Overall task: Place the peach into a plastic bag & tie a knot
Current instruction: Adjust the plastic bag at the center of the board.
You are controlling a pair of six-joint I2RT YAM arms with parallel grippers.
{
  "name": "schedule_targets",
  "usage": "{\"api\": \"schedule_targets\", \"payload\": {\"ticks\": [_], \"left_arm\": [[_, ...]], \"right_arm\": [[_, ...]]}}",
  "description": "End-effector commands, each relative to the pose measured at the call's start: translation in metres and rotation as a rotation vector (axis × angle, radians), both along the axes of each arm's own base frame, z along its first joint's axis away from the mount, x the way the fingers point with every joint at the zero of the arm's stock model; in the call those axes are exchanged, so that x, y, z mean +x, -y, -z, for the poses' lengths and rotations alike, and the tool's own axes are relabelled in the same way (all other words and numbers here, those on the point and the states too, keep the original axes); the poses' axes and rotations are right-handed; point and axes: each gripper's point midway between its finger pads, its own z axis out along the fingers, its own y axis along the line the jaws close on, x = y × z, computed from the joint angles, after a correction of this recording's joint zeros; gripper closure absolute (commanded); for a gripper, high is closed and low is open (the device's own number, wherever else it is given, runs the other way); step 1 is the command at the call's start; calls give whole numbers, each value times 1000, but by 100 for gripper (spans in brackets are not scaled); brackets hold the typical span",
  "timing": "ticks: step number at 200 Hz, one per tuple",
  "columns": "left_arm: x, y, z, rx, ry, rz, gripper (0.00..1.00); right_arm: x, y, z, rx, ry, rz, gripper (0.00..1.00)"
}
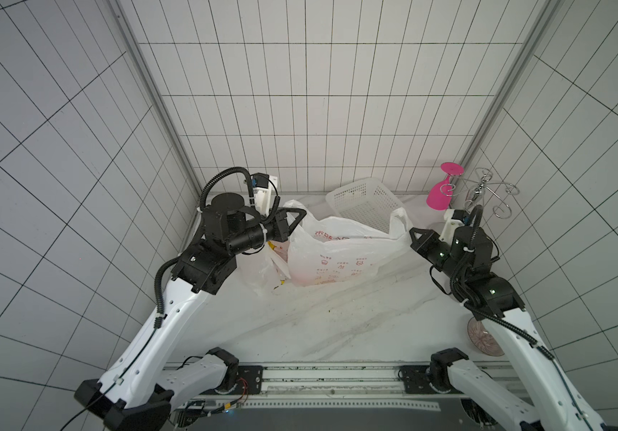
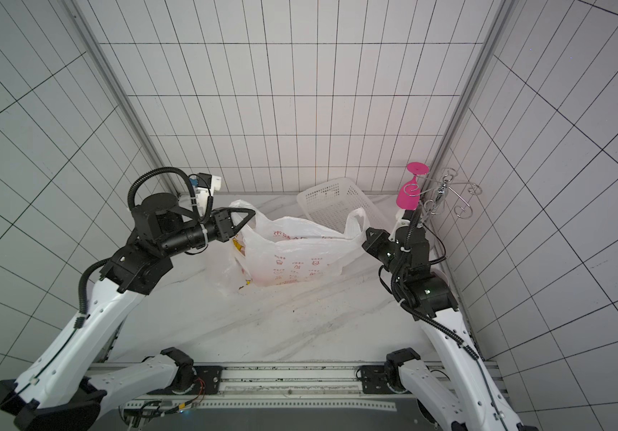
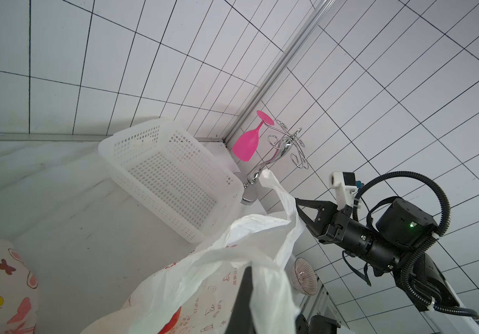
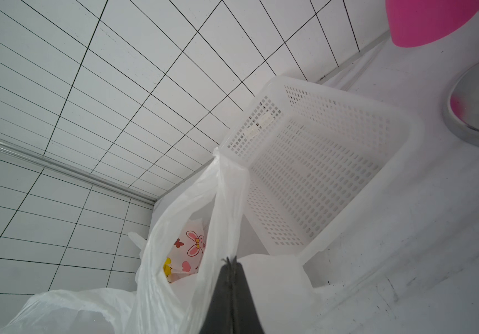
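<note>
Left side of the tabletop (image 1: pixel 337 328): the left jaws are pinched shut on the left handle film of the plastic bag (image 1: pixel 337 257). A second, cartoon-printed bag (image 3: pixel 1 277) slumps just beside it.

Centre: the peach (image 3: pixel 171 319) sits low inside the plastic bag, orange-red through the film. Bagging looks done, so you are at the start of the knot.

Right: the right jaws are clamped shut on the other handle (image 4: pixel 228 202), which runs taut toward the right edge.

Next you likely cross the two handles over each other. Keep tension, because thin film may slip.
</note>
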Motion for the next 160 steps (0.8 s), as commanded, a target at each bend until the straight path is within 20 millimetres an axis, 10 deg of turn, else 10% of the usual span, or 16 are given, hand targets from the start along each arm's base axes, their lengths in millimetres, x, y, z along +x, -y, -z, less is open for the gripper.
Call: {"api": "schedule_targets", "payload": {"ticks": [1, 43, 92, 124, 160], "left_arm": [[1, -5, 31, 54, -171, -63, 100], [5, 15, 25, 70, -172, -40, 100], [84, 43, 94, 198, -245, -35, 100], [117, 54, 122, 226, -314, -11, 100], [121, 60, 97, 194, -277, 20, 100]], "right_arm": [[-13, 3, -51, 68, 97, 0, 100], [-17, 9, -51, 54, 91, 29, 100], [29, 14, 26, -153, -66, 57, 100], [42, 15, 38, -234, -105, 3, 100], [27, 6, 3, -346, -80, -150, 64]]}}
